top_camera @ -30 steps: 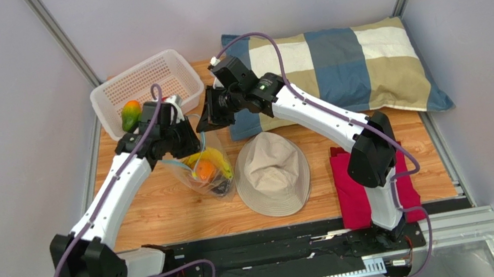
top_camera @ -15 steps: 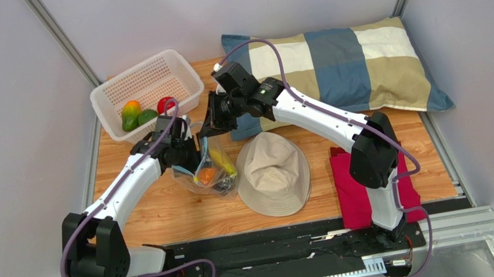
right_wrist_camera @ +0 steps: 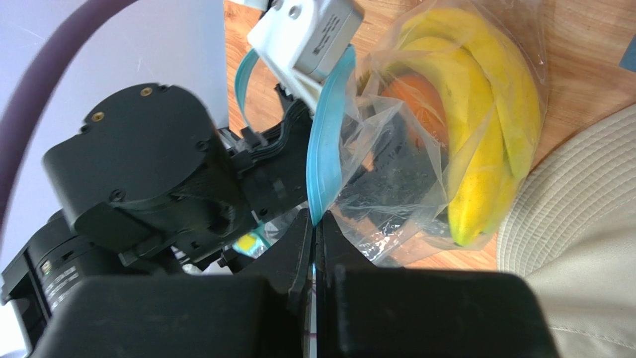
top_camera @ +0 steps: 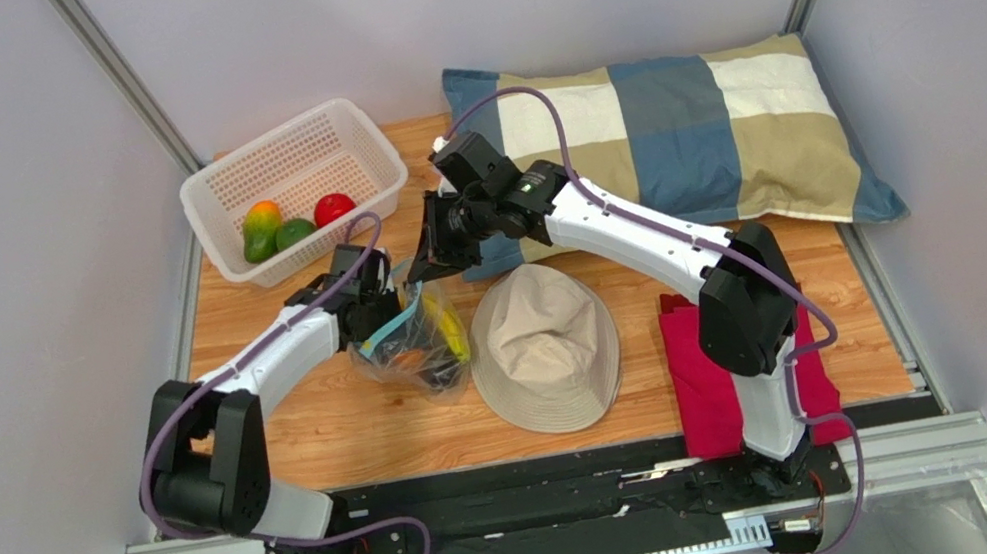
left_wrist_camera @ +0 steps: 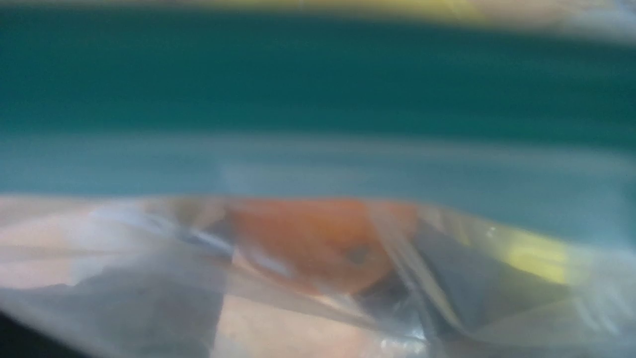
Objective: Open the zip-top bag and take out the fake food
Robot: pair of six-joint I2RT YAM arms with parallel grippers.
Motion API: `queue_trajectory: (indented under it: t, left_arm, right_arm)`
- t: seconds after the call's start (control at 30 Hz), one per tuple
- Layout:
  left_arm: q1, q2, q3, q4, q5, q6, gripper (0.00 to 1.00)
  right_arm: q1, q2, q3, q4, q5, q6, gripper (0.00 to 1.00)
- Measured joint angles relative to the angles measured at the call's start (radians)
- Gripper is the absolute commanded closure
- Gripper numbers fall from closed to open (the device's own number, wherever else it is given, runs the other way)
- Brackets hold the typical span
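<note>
Zip-top bag [top_camera: 410, 357] lies on the table [top_camera: 329, 431] just beside the hat [top_camera: 542, 345], with bananas [right_wrist_camera: 485, 127] and an orange [right_wrist_camera: 414, 93] inside. My right gripper [right_wrist_camera: 315, 227] pinches its blue zip strip [right_wrist_camera: 328, 127] — the left gripper [top_camera: 375, 303] is at the bag's mouth, its jaws open.

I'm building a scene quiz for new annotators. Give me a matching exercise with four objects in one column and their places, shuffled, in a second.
Things:
1. bananas
2. red apple
3. hat
4. pillow

Places:
A. in the white basket
B. along the far edge, right side
C. inside the zip-top bag
D. right beside the zip-top bag

Pairs: 1-C, 2-A, 3-D, 4-B
</note>
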Motion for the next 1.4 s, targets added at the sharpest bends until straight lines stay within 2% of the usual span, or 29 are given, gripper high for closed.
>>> queue_trajectory:
  t: [0.2,0.3,0.33,0.4,0.43,0.53,0.63,0.8,1.23,1.4]
  left_arm:
    - [0.0,0.038,0.0,0.047,-0.035,-0.007,0.11]
    - [0.0,0.038,-0.004,0.08,-0.064,-0.01,0.19]
    - [0.0,0.038,-0.007,0.093,-0.074,-0.01,0.31]
    - [0.0,0.039,-0.009,0.112,-0.086,-0.012,0.43]
    - [0.0,0.042,-0.009,0.122,-0.092,-0.008,0.53]
    - [0.0,0.046,-0.009,0.141,-0.1,0.0,0.72]
    - [0.0,0.037,-0.009,0.136,-0.105,0.009,1.0]
    - [0.001,-0.077,-0.009,0.074,-0.091,0.027,1.0]
    - [0.001,-0.673,-0.062,-0.085,0.166,0.067,1.0]
    - [0.001,-0.804,-0.048,-0.118,0.142,0.045,1.0]
  right_arm:
    - [0.0,0.0,-0.01,-0.002,-0.011,-0.015,1.0]
    - [-0.001,0.0,-0.01,-0.004,-0.021,-0.026,1.0]
    - [-0.002,0.0,-0.01,-0.007,-0.024,-0.029,1.0]
    - [-0.002,0.0,-0.01,-0.013,-0.026,-0.036,1.0]
    - [-0.002,0.0,-0.01,-0.016,-0.028,-0.04,1.0]
    - [-0.002,0.0,-0.01,-0.023,-0.029,-0.052,1.0]
    - [-0.003,0.0,-0.01,-0.023,-0.032,-0.062,1.0]
    - [-0.006,0.008,-0.004,-0.026,-0.028,-0.095,1.0]
    - [-0.025,0.083,0.095,-0.07,0.0,-0.149,1.0]
    - [-0.026,0.092,0.095,-0.093,0.011,-0.168,1.0]
